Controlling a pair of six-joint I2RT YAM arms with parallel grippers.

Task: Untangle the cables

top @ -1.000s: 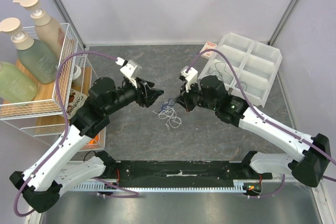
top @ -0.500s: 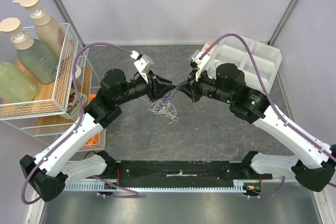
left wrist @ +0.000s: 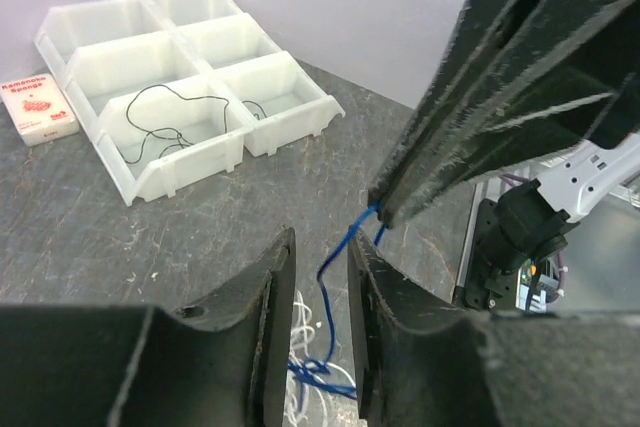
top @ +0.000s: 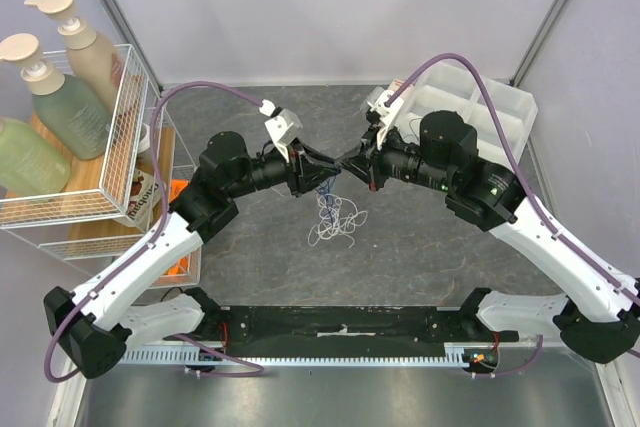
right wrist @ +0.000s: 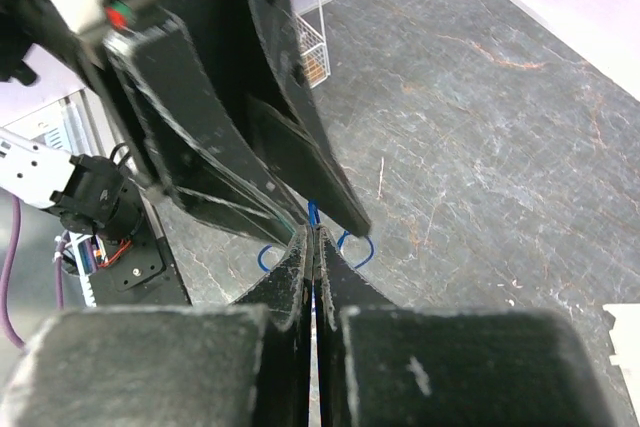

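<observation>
Above the middle of the desk (top: 260, 247), the left claw (top: 322, 169) and the right claw (top: 343, 163) meet almost tip to tip. The right claw is closed tight on the blue cable (left wrist: 340, 250). The left claw stands narrow, and the blue cable passes down through its gap. The cables (top: 335, 219) form a small bundle of white and blue loops just below both claws. One black cable (left wrist: 160, 127) lies in the white tray (left wrist: 130, 182).

Quick headcount: two arms (top: 150, 247), three pump bottles (top: 75, 47), one six-slot tray (top: 520, 107) holding one black cable (left wrist: 160, 119), one sponge box (left wrist: 38, 107), and maybe three tangled cables (top: 335, 219), hard to say.
</observation>
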